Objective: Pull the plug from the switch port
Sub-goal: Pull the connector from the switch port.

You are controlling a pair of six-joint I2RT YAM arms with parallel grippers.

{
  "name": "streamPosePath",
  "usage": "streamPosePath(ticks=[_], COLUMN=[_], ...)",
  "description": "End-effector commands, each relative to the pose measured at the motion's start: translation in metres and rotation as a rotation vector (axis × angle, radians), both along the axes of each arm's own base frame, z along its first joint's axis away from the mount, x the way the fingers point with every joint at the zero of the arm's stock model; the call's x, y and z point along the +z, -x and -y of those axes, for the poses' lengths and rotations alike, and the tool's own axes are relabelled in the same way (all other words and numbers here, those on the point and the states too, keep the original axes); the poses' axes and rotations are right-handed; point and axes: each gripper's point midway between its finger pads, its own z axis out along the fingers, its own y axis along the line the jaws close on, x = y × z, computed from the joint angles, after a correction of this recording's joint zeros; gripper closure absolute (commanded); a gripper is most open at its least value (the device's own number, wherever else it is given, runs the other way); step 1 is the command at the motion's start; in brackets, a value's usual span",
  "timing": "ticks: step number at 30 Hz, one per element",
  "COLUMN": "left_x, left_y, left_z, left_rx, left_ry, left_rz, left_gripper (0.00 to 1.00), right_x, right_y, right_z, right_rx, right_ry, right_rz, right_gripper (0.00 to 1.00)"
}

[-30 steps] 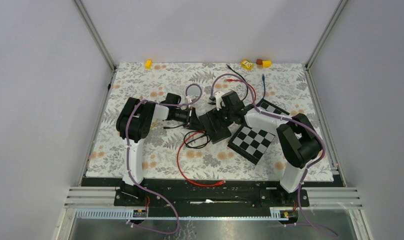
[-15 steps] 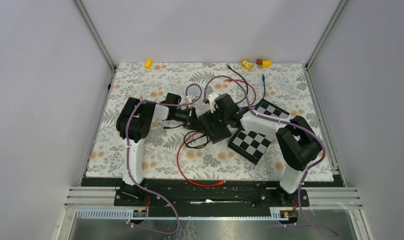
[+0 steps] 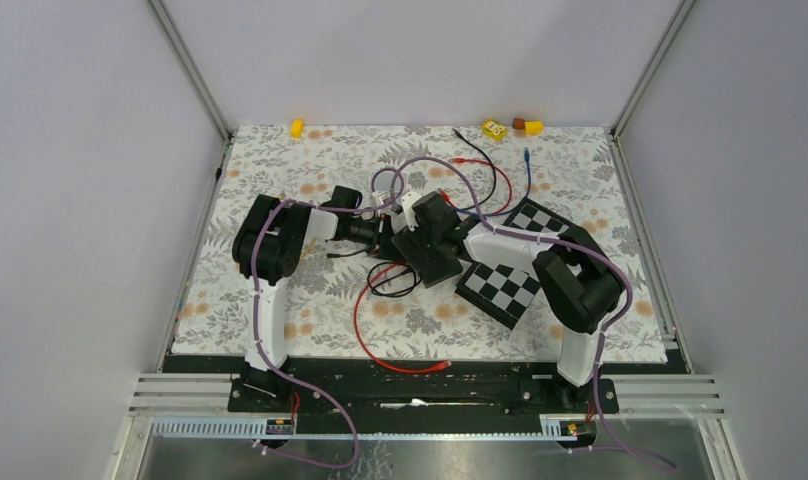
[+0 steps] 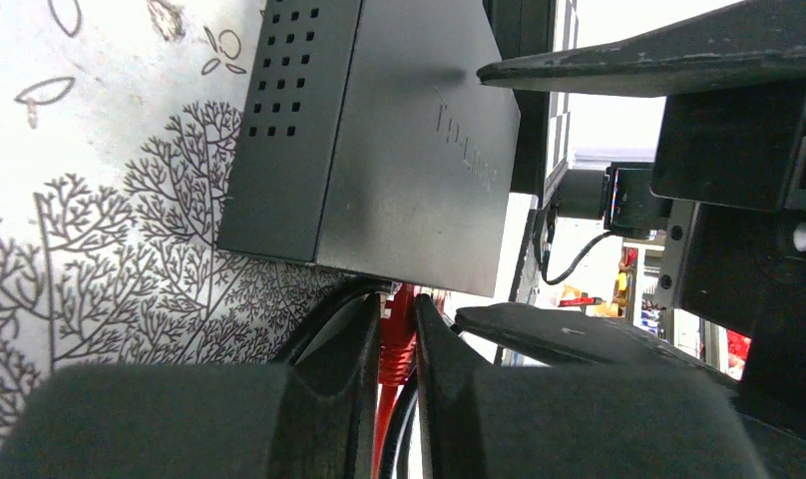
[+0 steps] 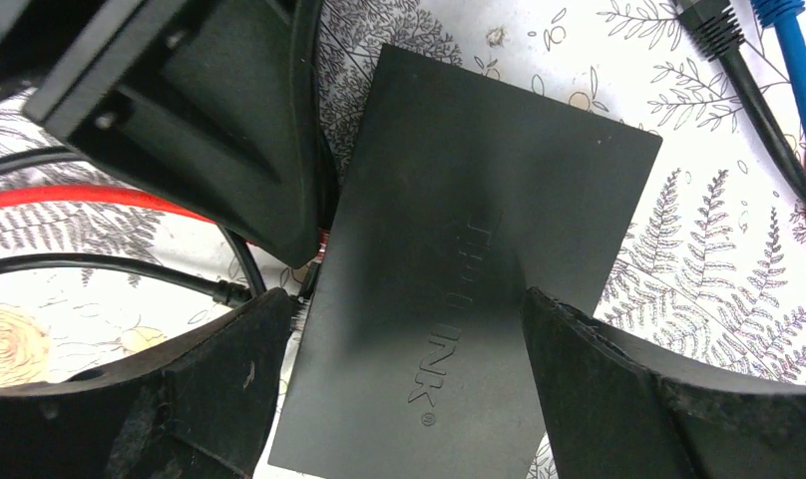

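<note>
The black switch (image 3: 435,258) lies mid-table, and shows in the left wrist view (image 4: 399,150) and the right wrist view (image 5: 479,230). A red plug (image 4: 397,334) sits at the switch's port edge. My left gripper (image 4: 396,344) is shut on this plug, one finger on each side; it also shows in the top view (image 3: 385,235). My right gripper (image 5: 409,329) is open and straddles the switch's body, one finger (image 5: 219,379) at the port side and the other over the far side. In the top view it (image 3: 425,225) hangs over the switch.
A red cable (image 3: 365,330) loops toward the front edge, with black cables (image 5: 100,264) beside it. Two checkerboard plates (image 3: 505,285) (image 3: 545,215) lie right of the switch. Blue (image 5: 793,60) and black cables lie behind. Small yellow pieces (image 3: 296,127) (image 3: 494,129) sit at the back edge.
My right gripper has moved left from beside the switch to over it, with its jaws now on either side of the body. The left gripper and the switch have not moved.
</note>
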Motion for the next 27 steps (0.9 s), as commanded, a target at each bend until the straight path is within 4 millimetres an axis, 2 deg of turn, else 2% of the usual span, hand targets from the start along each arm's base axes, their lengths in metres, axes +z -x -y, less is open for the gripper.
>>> streamPosePath(ticks=[1,18,27], left_x=[-0.05,-0.044,-0.033], left_y=[-0.005,-0.003,-0.004], left_z=[-0.011,-0.013,-0.013], left_rx=[0.052,0.038,0.062], left_ry=[-0.165,-0.133,-0.103], left_rz=[0.031,0.038,0.059], left_gripper=[1.0,1.0,1.0], right_x=[0.007,-0.016,-0.016], right_y=[-0.011,-0.012,-0.018], right_z=[-0.003,0.013,0.018], right_rx=[-0.003,-0.021,-0.033], right_ry=[0.03,0.137,0.165], right_rz=[0.046,0.037,0.061], right_gripper=[0.08,0.08,0.08])
